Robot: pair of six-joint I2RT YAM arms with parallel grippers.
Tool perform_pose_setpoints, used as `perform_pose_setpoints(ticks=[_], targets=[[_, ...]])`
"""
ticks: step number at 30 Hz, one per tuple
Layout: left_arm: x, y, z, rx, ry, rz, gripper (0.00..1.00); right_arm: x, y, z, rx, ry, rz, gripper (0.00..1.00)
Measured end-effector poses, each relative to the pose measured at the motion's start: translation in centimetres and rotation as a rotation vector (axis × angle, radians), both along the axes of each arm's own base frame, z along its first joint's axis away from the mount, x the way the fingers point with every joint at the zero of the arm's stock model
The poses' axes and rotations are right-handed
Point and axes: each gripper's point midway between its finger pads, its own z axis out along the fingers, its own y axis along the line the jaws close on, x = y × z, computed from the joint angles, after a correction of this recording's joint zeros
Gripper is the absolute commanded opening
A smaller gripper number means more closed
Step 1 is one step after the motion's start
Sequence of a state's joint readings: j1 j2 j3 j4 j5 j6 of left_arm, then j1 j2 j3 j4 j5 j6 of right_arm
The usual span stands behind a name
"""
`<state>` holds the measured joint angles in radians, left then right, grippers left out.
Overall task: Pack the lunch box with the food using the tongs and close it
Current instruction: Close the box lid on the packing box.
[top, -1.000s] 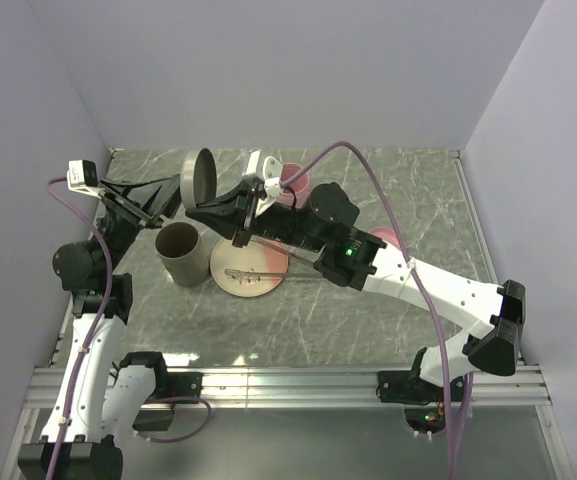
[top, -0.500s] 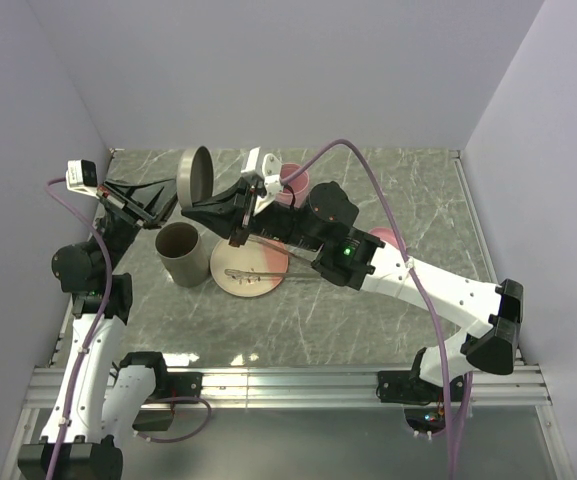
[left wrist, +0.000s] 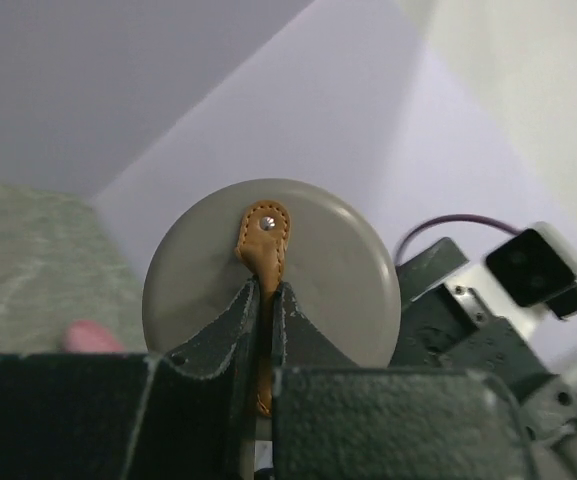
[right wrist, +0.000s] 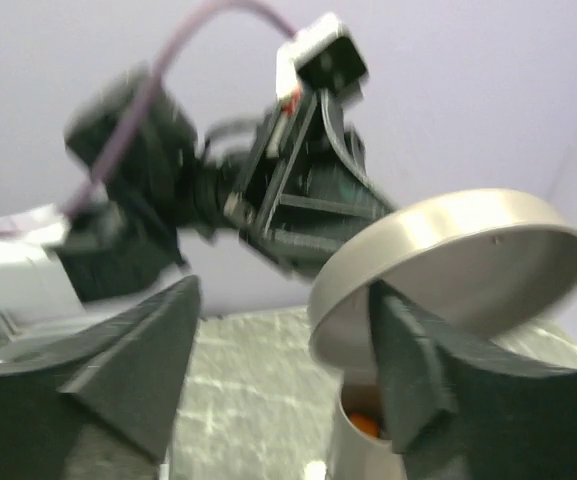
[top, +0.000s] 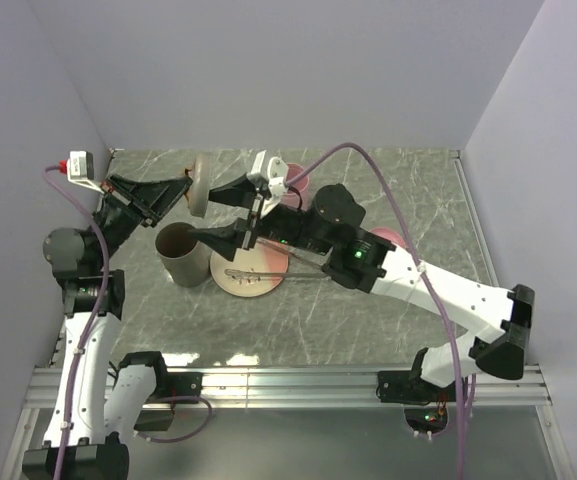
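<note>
The lid held by its tab
The left gripper clamps the tab; the right gripper gapes beside the lid.

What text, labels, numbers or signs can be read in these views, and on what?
None: no readable text in any view.
Lid: plain grey; its brown strap has a rivet but no lettering.
Lunch box and plate: no print visible.
Green light: only a lamp, no sign.

Pink bowl beyond round plate
</note>
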<state>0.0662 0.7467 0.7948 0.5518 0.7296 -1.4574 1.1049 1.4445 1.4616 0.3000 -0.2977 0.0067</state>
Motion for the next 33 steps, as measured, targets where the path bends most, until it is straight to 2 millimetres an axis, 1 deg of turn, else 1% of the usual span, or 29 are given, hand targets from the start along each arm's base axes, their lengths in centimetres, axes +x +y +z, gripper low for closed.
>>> perform_pose_setpoints(ticks=[1, 3, 6, 8, 10, 12, 14, 17, 19, 21, 24, 26, 28, 30, 33], targets=[[0.3, 0.1, -0.2, 0.044, -0.001, 0.022, 0.00, 0.1, -0.5, -0.2, -0.011, 0.001, -0.010, 0.80], [1.2, 0.5, -0.3, 0.168, -0.015, 0.090, 0.00, 0.4, -1.7, -0.5, -0.033, 0.003, -0.037, 0.83], [2.3, 1.3, 0.1, 0.356, -0.059, 0.186, 0.00, 1.4, -3.7, -0.4, -0.062, 0.006, -0.087, 0.87], [3.4, 2.2, -0.2, 0.493, -0.071, 0.258, 0.00, 2.4, -5.4, -0.7, -0.091, 0.022, -0.125, 0.89], [4.3, 3.2, -1.2, 0.621, -0.072, 0.315, 0.00, 3.8, -6.9, -1.5, -0.132, 0.048, -0.173, 0.92], [5.2, 4.3, -3.1, 0.738, -0.047, 0.356, 0.00, 5.6, -8.4, -3.1, -0.192, 0.087, -0.230, 0.94], [6.1, 5.5, -5.8, 0.857, -0.001, 0.380, 0.00, 7.0, -9.6, -5.0, -0.259, 0.122, -0.271, 0.97], [7.3, 7.0, -9.7, 1.002, 0.073, 0.377, 0.00, 8.7, -11.9, -9.1, -0.370, 0.171, -0.327, 0.98], [7.9, 7.9, -12.1, 1.081, 0.115, 0.364, 0.00, 9.5, -13.9, -12.3, -0.457, 0.211, -0.353, 0.98], [8.1, 8.4, -14.3, 1.139, 0.149, 0.343, 0.00, 10.3, -15.9, -14.7, -0.521, 0.252, -0.384, 0.98], [8.0, 8.9, -16.6, 1.199, 0.175, 0.318, 0.00, 12.0, -19.4, -17.9, -0.593, 0.329, -0.450, 0.98], [8.0, 9.2, -17.9, 1.228, 0.186, 0.307, 0.00, 12.8, -21.5, -19.4, -0.621, 0.376, -0.491, 0.98], [8.0, 9.5, -19.2, 1.256, 0.203, 0.294, 0.00, 13.2, -23.1, -20.3, -0.636, 0.409, -0.520, 0.98], [8.1, 9.7, -20.1, 1.279, 0.216, 0.281, 0.00, 13.2, -24.1, -20.5, -0.638, 0.419, -0.538, 0.98], [8.1, 9.9, -21.9, 1.305, 0.230, 0.253, 0.00, 12.9, -24.8, -19.9, -0.621, 0.405, -0.545, 0.98]])
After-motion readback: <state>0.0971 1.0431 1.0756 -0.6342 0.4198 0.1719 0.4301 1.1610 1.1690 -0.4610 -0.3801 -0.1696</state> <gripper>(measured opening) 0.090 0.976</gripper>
